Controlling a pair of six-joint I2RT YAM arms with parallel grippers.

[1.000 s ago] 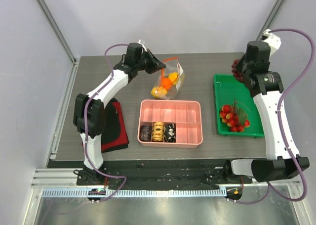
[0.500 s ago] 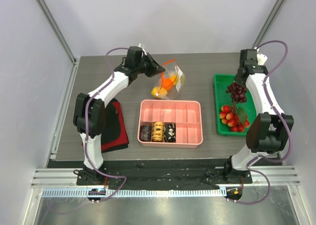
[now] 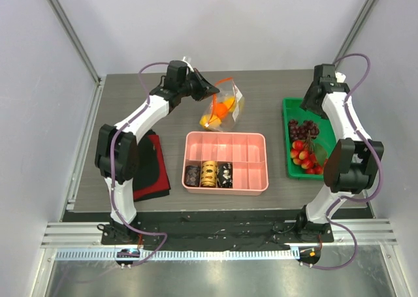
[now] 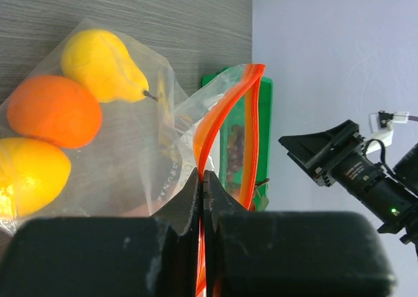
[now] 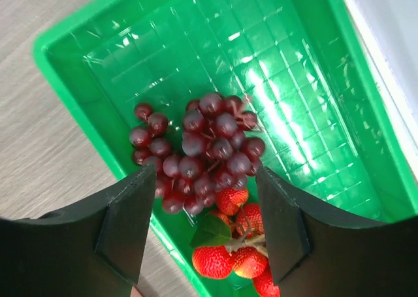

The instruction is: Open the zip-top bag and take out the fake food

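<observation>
The clear zip-top bag (image 3: 225,108) hangs tilted over the back middle of the table, and my left gripper (image 3: 208,87) is shut on its red-orange zip strip (image 4: 208,134). The mouth gapes open. A yellow pear (image 4: 98,62), an orange (image 4: 52,111) and a yellow piece (image 4: 29,176) lie inside. My right gripper (image 5: 204,179) stands open above the green tray (image 5: 196,49), nothing between its fingers. Below it the dark purple grape bunch (image 5: 202,147) lies in the tray beside red berries (image 5: 228,258). From above the grapes (image 3: 302,127) sit just under the right gripper (image 3: 309,106).
A pink divided tray (image 3: 258,179) stands at the front centre, with three dark and gold patterned cylinders (image 3: 208,174) in it. A red and black cloth (image 3: 153,170) lies at the front left. The green tray (image 3: 334,174) runs along the right edge.
The right arm carried the grape bunch down over the green tray, opened, and the bunch now lies in the tray. The left gripper has kept its hold on the bag.
</observation>
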